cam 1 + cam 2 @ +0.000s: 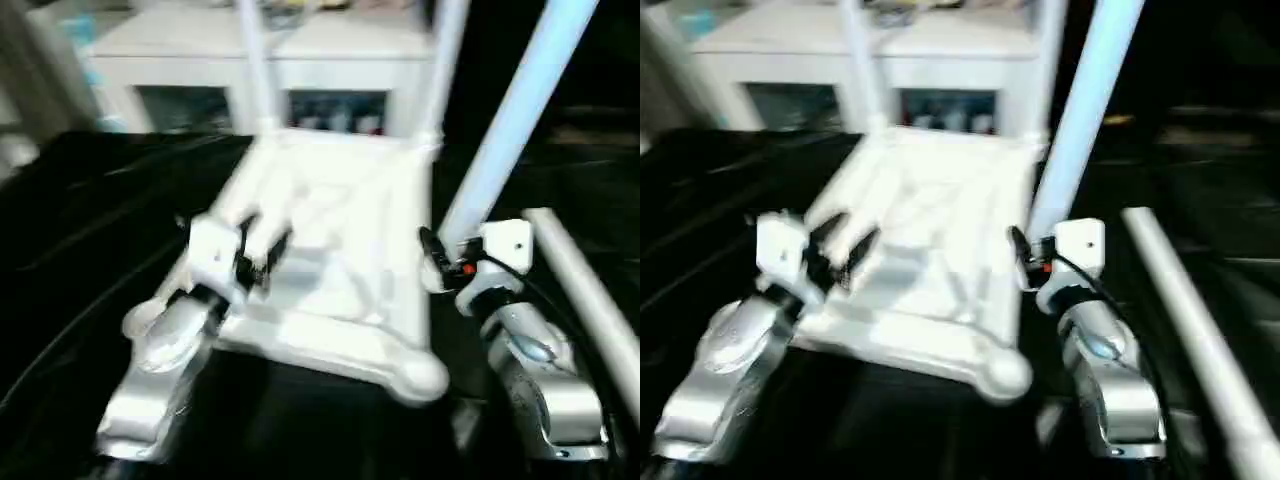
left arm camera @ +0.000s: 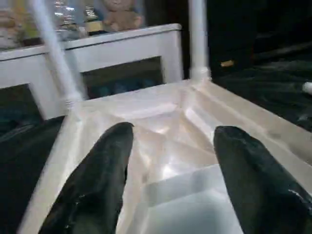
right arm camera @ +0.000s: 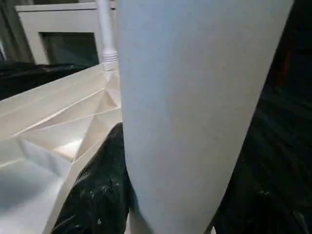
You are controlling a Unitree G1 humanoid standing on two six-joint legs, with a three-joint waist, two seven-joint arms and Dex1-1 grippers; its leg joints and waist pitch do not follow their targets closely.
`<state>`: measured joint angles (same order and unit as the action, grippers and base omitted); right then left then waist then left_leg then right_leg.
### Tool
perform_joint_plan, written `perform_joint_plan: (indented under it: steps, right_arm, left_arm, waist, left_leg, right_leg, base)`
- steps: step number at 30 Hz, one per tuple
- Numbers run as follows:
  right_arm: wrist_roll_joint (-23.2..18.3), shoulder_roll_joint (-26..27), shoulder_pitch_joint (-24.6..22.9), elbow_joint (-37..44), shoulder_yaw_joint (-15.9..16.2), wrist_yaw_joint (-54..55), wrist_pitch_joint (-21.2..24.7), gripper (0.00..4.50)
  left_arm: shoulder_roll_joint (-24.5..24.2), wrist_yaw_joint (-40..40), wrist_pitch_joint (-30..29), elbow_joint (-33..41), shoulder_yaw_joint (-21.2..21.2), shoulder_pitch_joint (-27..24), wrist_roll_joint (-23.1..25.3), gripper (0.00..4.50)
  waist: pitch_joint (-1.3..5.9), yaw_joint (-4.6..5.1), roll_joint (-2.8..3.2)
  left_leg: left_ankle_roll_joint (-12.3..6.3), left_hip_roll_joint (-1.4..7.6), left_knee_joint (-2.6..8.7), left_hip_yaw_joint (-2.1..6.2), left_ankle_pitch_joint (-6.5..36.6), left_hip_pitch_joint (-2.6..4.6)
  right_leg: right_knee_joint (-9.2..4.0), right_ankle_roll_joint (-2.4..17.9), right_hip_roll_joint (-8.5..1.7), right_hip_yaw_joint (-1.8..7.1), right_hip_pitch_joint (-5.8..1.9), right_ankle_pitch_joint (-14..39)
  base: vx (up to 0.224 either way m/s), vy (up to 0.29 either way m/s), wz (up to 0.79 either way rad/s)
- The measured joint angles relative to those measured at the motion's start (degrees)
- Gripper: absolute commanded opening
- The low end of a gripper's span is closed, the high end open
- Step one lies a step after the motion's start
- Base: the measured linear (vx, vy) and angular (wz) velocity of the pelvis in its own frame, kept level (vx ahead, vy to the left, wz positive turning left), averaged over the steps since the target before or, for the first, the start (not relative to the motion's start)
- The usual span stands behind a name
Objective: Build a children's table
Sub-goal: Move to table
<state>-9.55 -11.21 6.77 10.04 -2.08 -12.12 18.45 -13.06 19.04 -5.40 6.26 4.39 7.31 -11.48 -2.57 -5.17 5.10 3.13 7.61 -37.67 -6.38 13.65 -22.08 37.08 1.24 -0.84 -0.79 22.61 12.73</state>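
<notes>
The children's table top [image 1: 330, 230] lies upside down on the black surface, ribbed underside up. Two white legs [image 1: 253, 60] [image 1: 445, 60] stand in its far corner sockets. My right gripper [image 1: 440, 262] is shut on a third leg [image 1: 520, 110] near its lower end. That leg leans up and away to the right beside the top's right edge, and one black finger [image 3: 102, 195] shows against it [image 3: 195, 97]. My left gripper [image 1: 265, 232] hovers open over the ribs near the left side, with nothing between its fingers [image 2: 97, 180]. The near right corner socket [image 1: 420, 375] has no leg in it.
Another white leg [image 1: 590, 290] lies loose on the black surface at the right, beyond my right arm. A white cabinet [image 1: 180, 50] with dark openings stands behind the table top. A teddy bear [image 2: 119, 14] sits on top of it.
</notes>
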Motion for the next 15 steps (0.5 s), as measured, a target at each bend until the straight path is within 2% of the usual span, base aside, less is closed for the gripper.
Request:
perform_joint_plan:
  steps: [1, 2, 4, 8, 12, 13, 15]
  right_arm:
    - [0.05, -0.25, -0.20, 0.38, -0.20, -0.16, 0.11, 1.86]
    - [0.07, -0.21, -0.25, 0.49, -0.35, -0.20, 0.19, 1.86]
    - [0.42, 0.10, -0.30, 0.50, -0.39, 0.06, 0.22, 1.86]
    - [0.76, 0.94, -0.35, 0.49, 0.60, 0.32, 0.91, 1.86]
    - [0.79, -0.76, -0.35, 0.50, 2.08, -1.37, 1.01, 1.86]
    - [0.69, -1.42, -0.31, 0.50, 2.36, -2.55, 1.03, 1.86]
    - [0.34, -3.36, -0.05, 0.54, 2.62, -4.87, 1.38, 1.86]
  left_arm:
    - [0.78, -1.19, -0.28, -0.25, -0.12, 0.24, 0.05, 2.94]
    - [1.28, -1.89, -0.35, -0.50, -0.19, 0.36, 0.07, 2.94]
    - [2.41, -3.54, 0.12, -1.27, -0.59, 0.70, 0.33, 2.94]
    - [3.70, -5.01, 0.75, -2.50, -1.88, 1.35, -0.10, 2.94]
    - [3.52, -1.18, 0.81, -2.43, -1.66, -0.14, -2.39, 2.94]
    - [2.60, 1.24, 0.62, -2.27, -1.43, -0.71, -3.59, 3.11]
    - [0.85, 5.20, -0.44, -2.11, -0.98, -1.43, -5.64, 3.28]
  waist:
    - [-0.05, 0.20, -0.07]
    - [-0.11, 0.32, -0.12]
    - [-0.22, 0.79, -0.36]
    - [-0.35, 1.83, -0.83]
    - [-0.27, 2.40, -1.42]
    - [-0.39, 2.66, -1.91]
    - [-0.44, 2.62, -2.53]
  left_leg:
    - [-0.06, 0.16, 0.29, -0.84, -0.05, 0.35]
    - [-0.13, 0.24, 0.50, -1.33, -0.09, 0.70]
    - [-0.14, 0.28, 0.75, -1.92, -0.09, 1.28]
    - [-0.26, 0.28, 0.81, -1.93, -0.17, 1.10]
    - [-0.37, 0.29, 0.86, -1.97, -0.41, 0.97]
    - [-0.37, 0.29, 0.98, -2.02, -0.42, 0.97]
    - [-0.31, 0.30, 1.12, -2.02, -0.47, 0.96]
  right_leg:
    - [0.01, -0.10, -0.41, -0.01, -0.21, -0.01]
    - [-0.01, -0.24, -0.61, 0.03, -0.43, 0.04]
    - [-0.09, -0.73, -0.91, 0.08, -0.84, 0.33]
    - [-0.15, -0.88, -1.00, 0.02, -0.75, 0.24]
    - [-0.09, -0.99, -1.02, 0.00, -0.71, 0.05]
    - [-0.08, -1.01, -1.02, 0.01, -0.69, 0.04]
    - [-0.10, -1.02, -1.02, -0.04, -0.60, 0.05]
  base:
    - [-0.059, 0.017, 0.12]
    - [-0.059, 0.017, 0.12]
    - [-0.058, 0.019, 0.03]
    - [-0.014, 0.005, 0.00]
    - [0.000, 0.000, 0.00]
    - [0.000, 0.000, 0.00]
    - [0.000, 0.000, 0.00]
